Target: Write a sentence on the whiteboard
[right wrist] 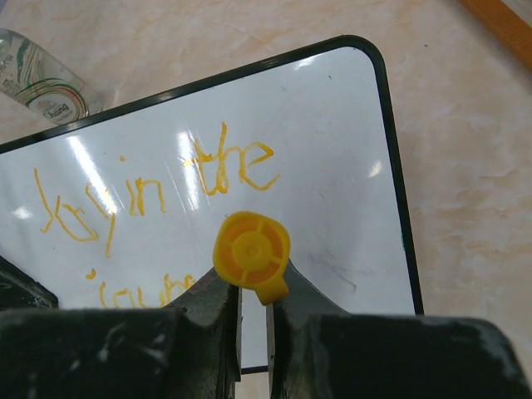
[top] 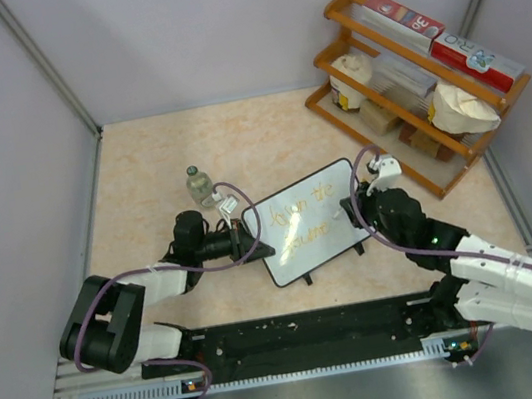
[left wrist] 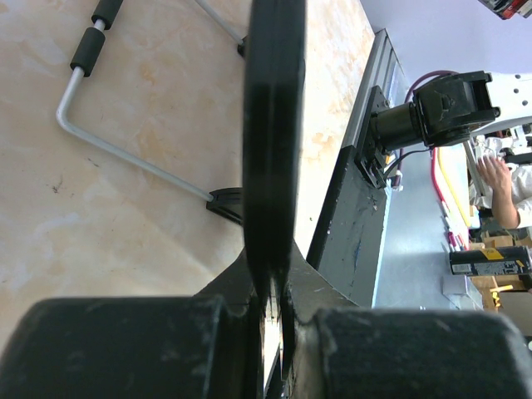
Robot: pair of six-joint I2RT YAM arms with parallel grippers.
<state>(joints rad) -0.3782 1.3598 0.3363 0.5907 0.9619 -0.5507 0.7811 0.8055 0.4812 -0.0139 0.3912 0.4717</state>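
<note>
Beige marbled tabletop, pale grey walls on three sides. The whiteboard (top: 324,236) stands mid-table, just ahead of the two arms, tilted and turned slightly askew, on a wire stand (left wrist: 125,150) with black feet. The sentence (top: 306,209) runs in orange script over two lines. In the right wrist view the top line ends "in the" (right wrist: 195,179); the first word is hard to read, and the lower line is partly hidden.

Left gripper (top: 251,245) is clamped on the board's left edge. In its wrist view the black frame (left wrist: 274,166) runs edge-on between the two fingers (left wrist: 125,349).

Right gripper (right wrist: 253,312) sits at the board's right side, clenched on a yellow marker (right wrist: 252,256) seen end-on over the white surface. Whether the tip touches the board cannot be told.

A small clear bottle (top: 200,184) stands just beyond the board's left corner. A wooden shelf rack (top: 390,135) holding boxes and packets sits at the far right, close to the board.
</note>
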